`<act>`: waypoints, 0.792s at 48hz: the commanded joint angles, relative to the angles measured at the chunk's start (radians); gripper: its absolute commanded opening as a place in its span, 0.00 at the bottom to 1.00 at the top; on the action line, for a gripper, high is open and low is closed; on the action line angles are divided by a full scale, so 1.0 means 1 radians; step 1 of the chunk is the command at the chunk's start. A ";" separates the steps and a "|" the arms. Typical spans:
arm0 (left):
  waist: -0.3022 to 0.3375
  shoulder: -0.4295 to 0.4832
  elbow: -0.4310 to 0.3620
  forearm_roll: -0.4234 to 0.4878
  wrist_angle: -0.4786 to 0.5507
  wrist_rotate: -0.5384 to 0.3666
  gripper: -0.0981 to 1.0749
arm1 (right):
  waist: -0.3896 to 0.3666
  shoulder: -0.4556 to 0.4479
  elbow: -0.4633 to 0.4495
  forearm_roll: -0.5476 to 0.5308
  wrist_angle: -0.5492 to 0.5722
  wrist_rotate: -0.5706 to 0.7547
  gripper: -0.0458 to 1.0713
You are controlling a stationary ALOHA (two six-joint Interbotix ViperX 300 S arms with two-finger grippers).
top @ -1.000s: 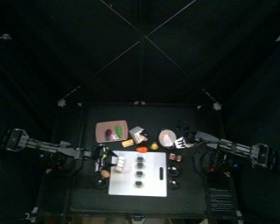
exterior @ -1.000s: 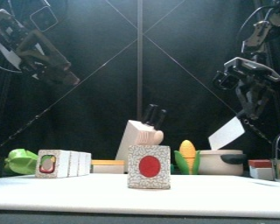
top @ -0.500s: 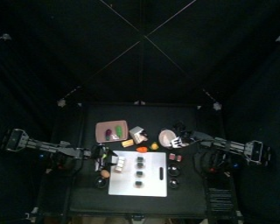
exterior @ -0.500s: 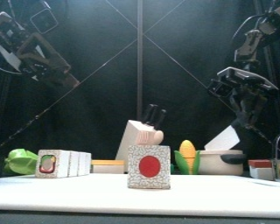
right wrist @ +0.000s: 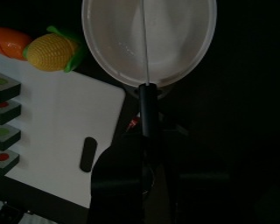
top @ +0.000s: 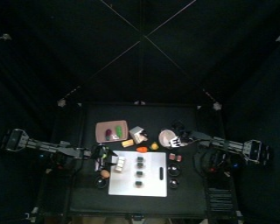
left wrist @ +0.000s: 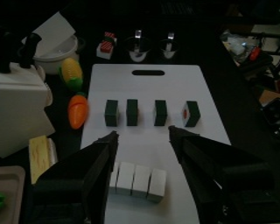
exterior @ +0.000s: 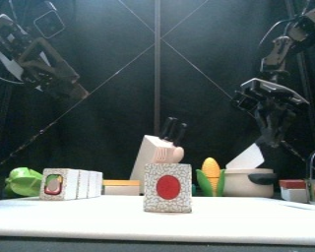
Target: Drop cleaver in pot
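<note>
The pot is a pale round vessel on the table's right half, also visible as the pot and the pot. My right gripper is shut on the black handle of the cleaver, directly above the pot. The white blade hangs point down, and its lower end is at the pot's rim in the front view. In the right wrist view the blade shows edge-on as a thin line across the pot's opening. My left gripper is open and empty, raised over the white cutting board.
Sushi pieces lie on the cutting board. A knife block, corn and a box with a red circle stand near the middle. A reddish-brown board lies at the back left.
My right gripper has come down and slightly leftward with the cleaver, so the blade now hangs lower over the pot. The left arm has not moved.
</note>
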 commanded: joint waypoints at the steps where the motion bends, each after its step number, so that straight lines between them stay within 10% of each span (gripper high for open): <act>1: 0.003 -0.002 -0.012 0.002 -0.005 0.002 0.82 | 0.000 -0.009 -0.023 0.003 -0.005 -0.002 0.44; 38: 0.005 0.000 -0.006 0.002 -0.005 0.000 0.82 | 0.003 -0.018 -0.037 0.002 0.002 0.003 0.74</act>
